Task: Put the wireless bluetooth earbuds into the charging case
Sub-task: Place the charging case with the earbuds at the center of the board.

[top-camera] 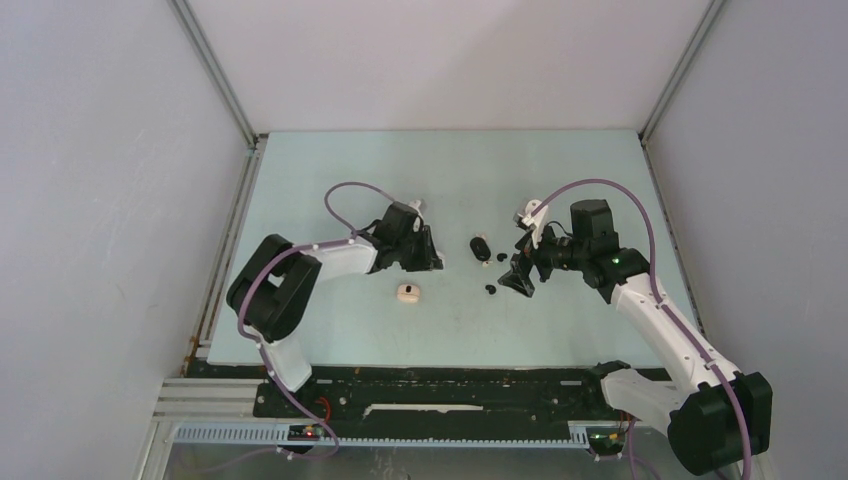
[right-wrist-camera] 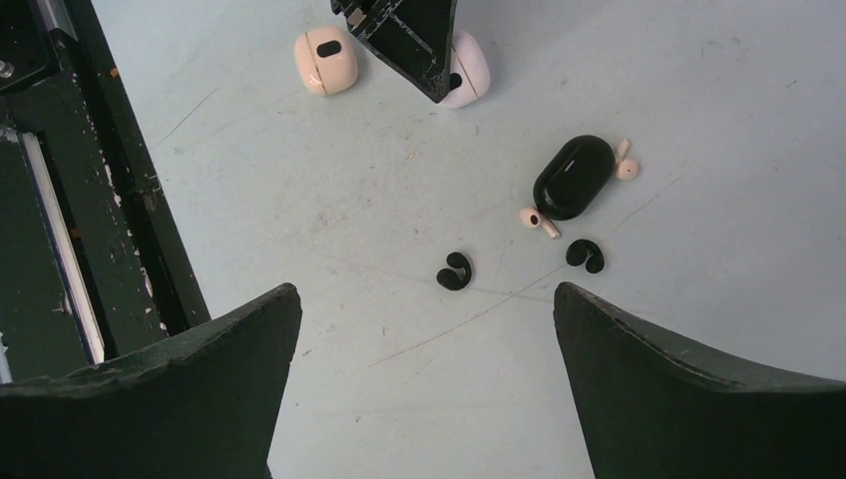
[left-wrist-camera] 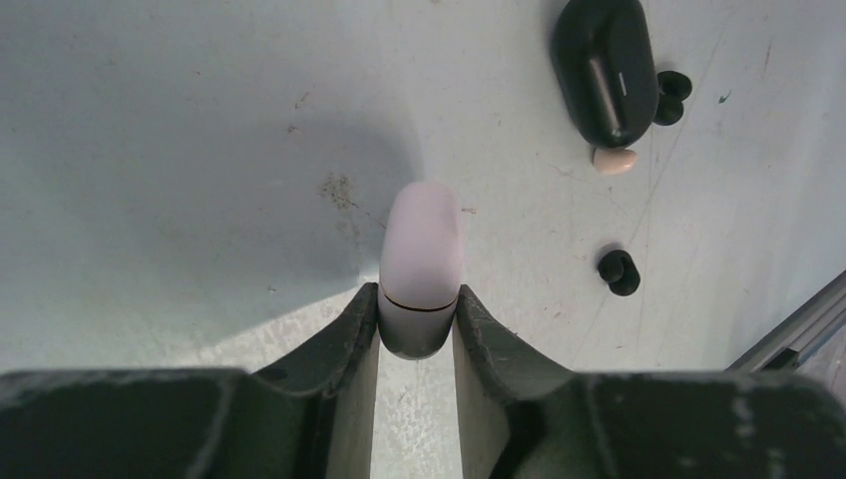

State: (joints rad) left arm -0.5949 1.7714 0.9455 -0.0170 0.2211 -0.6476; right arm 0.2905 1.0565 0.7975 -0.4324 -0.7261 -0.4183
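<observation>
From the overhead view the left claw (top-camera: pixel 428 260) sits just left of the middle of the pale green table (top-camera: pixel 330 170). Its own wrist camera shows it clenched on a white case (left-wrist-camera: pixel 421 249). Both fingers (left-wrist-camera: pixel 354 339) press against the case's lower sides, and a thin dark seam crosses the case just above where they grip. A second, peach-beige case (top-camera: pixel 408 292) lies free on the table, just below that claw in the overhead frame. The right claw (right-wrist-camera: pixel 427 299) hangs over the table right of centre with its jaws spread wide and nothing between them. Beyond that gap, in the right wrist view, a glossy black case (right-wrist-camera: pixel 572 178) lies centre-right of the frame. The earbuds are loose on the table around it. One peach-beige bud (right-wrist-camera: pixel 540 222) is just beside its lower-left end, and the other peach-beige bud (right-wrist-camera: pixel 627 168) is just beside its upper-right side. A black bud (right-wrist-camera: pixel 586 255) is near, below the case, and a second black bud (right-wrist-camera: pixel 454 270) is farther off to the lower left.
</observation>
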